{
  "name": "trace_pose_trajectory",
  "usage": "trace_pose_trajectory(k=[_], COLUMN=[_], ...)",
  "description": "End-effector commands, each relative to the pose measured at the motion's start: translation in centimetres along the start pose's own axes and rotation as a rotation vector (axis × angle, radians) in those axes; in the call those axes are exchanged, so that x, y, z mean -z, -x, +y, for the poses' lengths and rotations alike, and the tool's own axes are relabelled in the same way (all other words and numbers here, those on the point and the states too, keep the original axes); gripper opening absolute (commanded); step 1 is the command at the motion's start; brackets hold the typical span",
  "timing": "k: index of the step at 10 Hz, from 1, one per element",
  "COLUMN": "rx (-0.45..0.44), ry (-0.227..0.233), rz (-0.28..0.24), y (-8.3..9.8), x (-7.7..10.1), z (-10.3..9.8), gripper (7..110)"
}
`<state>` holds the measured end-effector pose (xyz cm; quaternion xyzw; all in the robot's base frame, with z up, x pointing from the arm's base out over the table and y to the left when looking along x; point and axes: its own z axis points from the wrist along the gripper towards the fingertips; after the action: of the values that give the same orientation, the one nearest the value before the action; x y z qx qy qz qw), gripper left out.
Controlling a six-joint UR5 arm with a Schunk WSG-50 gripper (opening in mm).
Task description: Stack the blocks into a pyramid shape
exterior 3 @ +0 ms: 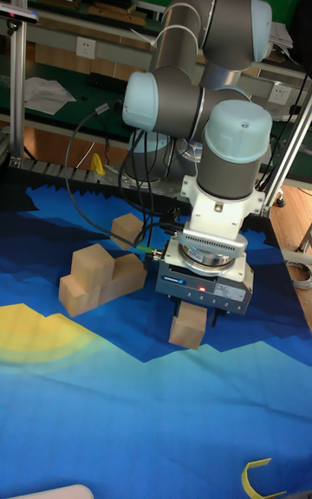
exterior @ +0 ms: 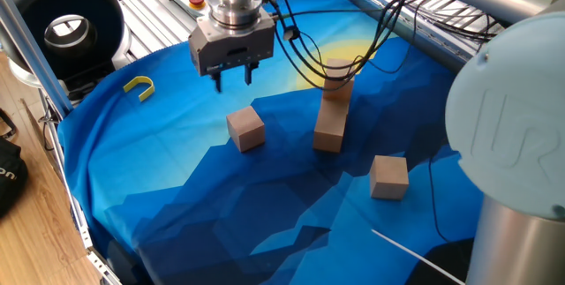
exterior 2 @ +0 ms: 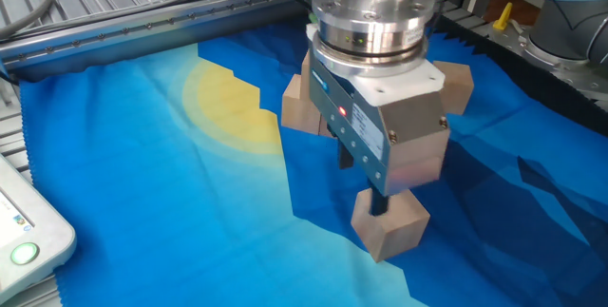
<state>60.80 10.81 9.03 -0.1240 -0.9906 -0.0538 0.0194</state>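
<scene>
Plain light-brown wood blocks (exterior: pixel 245 129), smooth, unmarked; gripper (exterior: pixel 231 77) above one, jaws empty, w/ wide gap.

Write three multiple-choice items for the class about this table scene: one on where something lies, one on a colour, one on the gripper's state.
1. Where does the small yellow U-shaped piece lie?
A. On the cloth, apart from the cubes
B. On top of a cube
C. Between the gripper's fingers

2. What colour is the cloth covering the table?
A. Plain green
B. Blue with a yellow patch
C. Red and white

3. What is the two-finger gripper doing?
A. Clamping a cube
B. Resting flat on the cloth
C. Hanging empty above a lone light-brown wooden cube

Answers:
1 A: the small yellow U-shaped piece lies alone near the cloth's edge.
2 B: the cloth is blue, with a yellow patch.
3 C: the two-finger gripper has nothing between its fingers, and the lone light-brown wooden cube sits below it on the cloth.
</scene>
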Motion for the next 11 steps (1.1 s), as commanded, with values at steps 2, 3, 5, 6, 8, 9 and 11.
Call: trace_pose_trajectory(k=[2,3,5,6,8,9,11], rx=[-0.036,-0.037,-0.033,-0.036,-0.041,-0.055,-0.060], ry=[0.006,-0.016,-0.044,-0.060,-0.051,-0.055,-0.053], rz=[-0.022,-0.047,-0.078,-0.085,-0.087,-0.084,-0.089], y=[-1.3,-1.4,-2.0,-2.2,-2.4,-2.5,-2.9], x=[-2.0,-2.9,-4.0,-3.8,-3.4,-3.5,-4.4], z=[0.5,0.0,-0.7,-1.0,-0.6,-0.8,-0.8], gripper=[66,66,66,66,66,88,88])
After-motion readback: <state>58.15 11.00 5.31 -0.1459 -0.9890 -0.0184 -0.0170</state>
